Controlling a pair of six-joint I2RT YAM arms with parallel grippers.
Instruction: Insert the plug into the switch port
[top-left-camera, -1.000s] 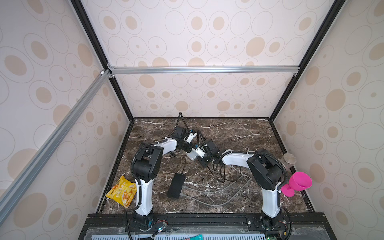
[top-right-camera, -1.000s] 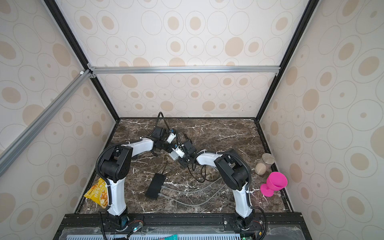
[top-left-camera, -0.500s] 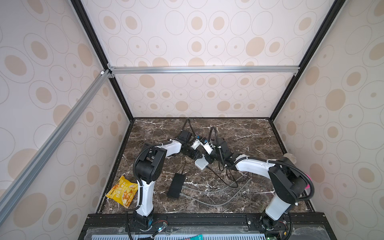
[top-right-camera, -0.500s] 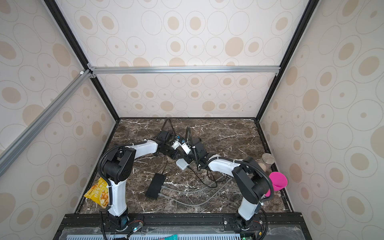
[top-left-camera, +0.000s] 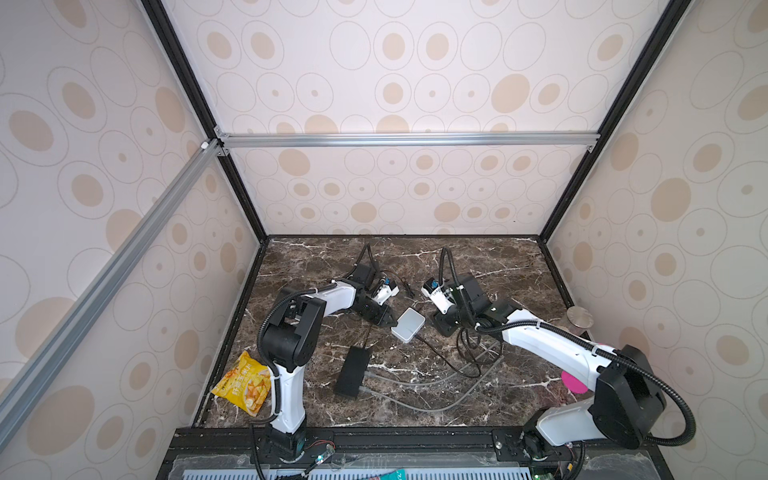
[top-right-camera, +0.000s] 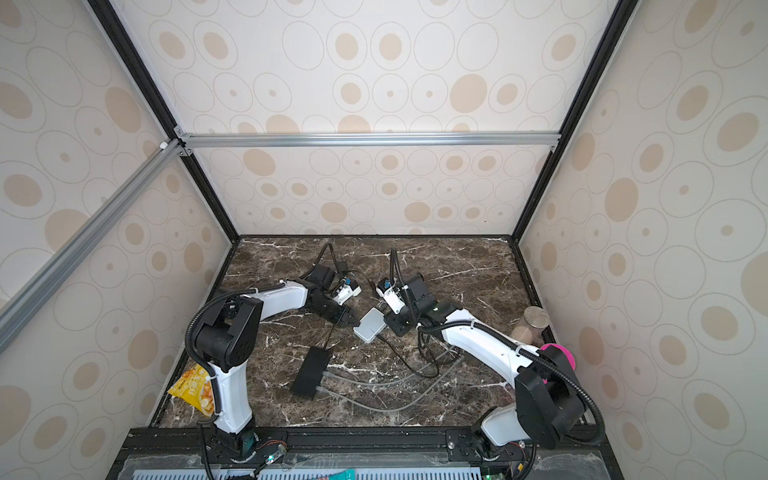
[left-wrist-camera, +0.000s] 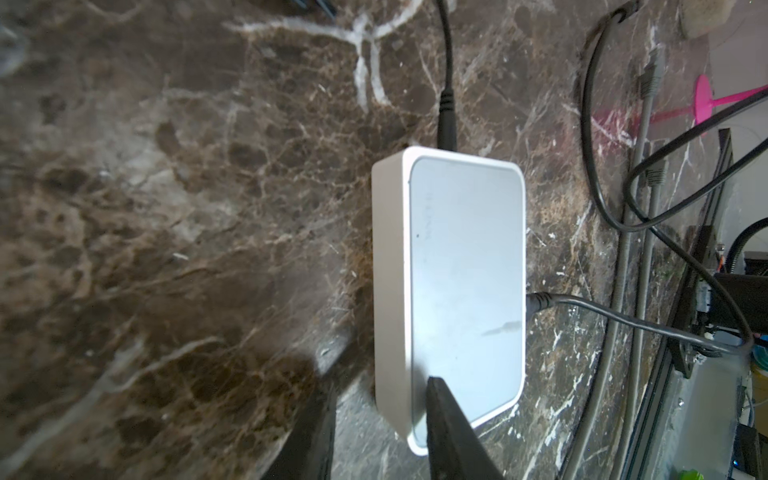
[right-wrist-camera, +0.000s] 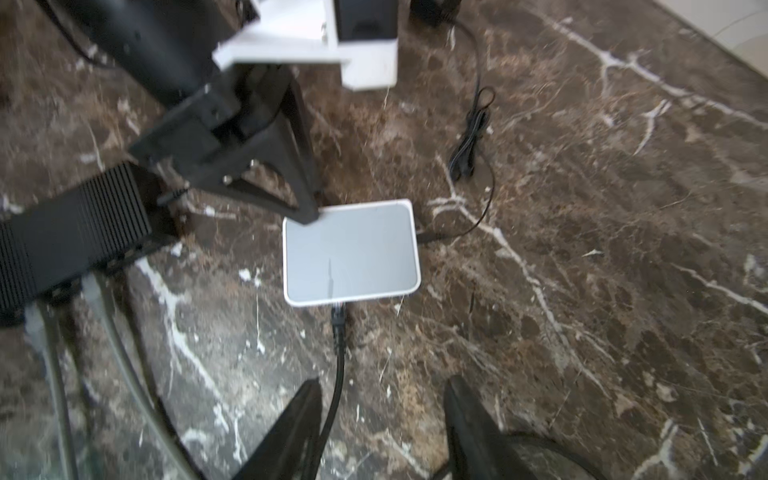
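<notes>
White switch (right-wrist-camera: 351, 253) lies flat on the marble table (top-left-camera: 498, 270). Plug (right-wrist-camera: 338, 313) sits in the port facing the R gripper (right-wrist-camera: 383, 381); I judge it seated, latch unverifiable. R fingers apart, cable (right-wrist-camera: 338, 365) running between, unclamped. L gripper (left-wrist-camera: 380, 390) fingers apart, 1 tip at the switch corner, presumably bracing. 2 grey cables (right-wrist-camera: 52, 374) and black adapter (top-left-camera: 352, 371) crowd my retreat path.

A network cable (right-wrist-camera: 340, 353) runs through my right gripper (right-wrist-camera: 384, 382); ahead, the switch (right-wrist-camera: 351, 253) and left gripper (left-wrist-camera: 378, 395) block; marble (right-wrist-camera: 582, 291) alongside lies bare.
</notes>
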